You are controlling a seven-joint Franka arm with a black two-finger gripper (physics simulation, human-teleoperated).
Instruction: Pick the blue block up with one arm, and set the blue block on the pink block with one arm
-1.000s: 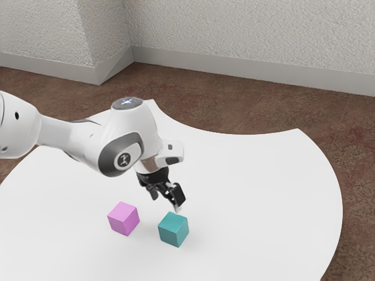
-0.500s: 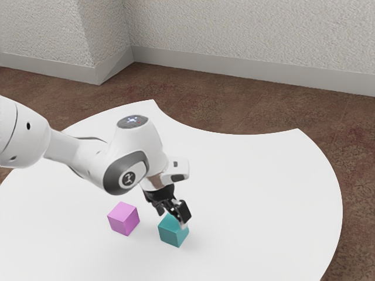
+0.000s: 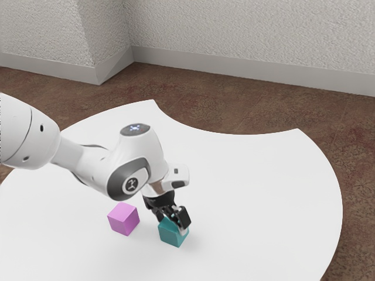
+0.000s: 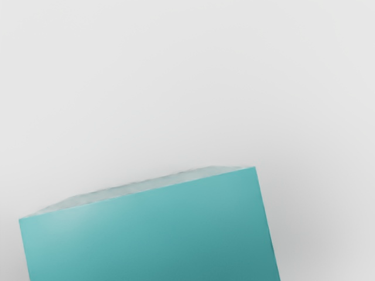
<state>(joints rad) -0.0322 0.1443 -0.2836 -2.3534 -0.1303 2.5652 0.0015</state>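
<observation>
The blue block, teal in colour, sits on the white table. My gripper has come down over the block's top, with the black fingers standing on either side of it, open and straddling it. In the wrist view the blue block looms large directly under my hand. The pink block rests on the table a short way toward the exterior view's left of the blue one, apart from it and partly under my arm.
The table's curved edge runs off to the exterior view's right of both blocks. Brown carpet and a light wall lie beyond the table. White tabletop stretches toward the exterior view's right.
My hand has dropped from above the blue block down onto it, so the fingers now reach around its upper part. Neither block has moved.
</observation>
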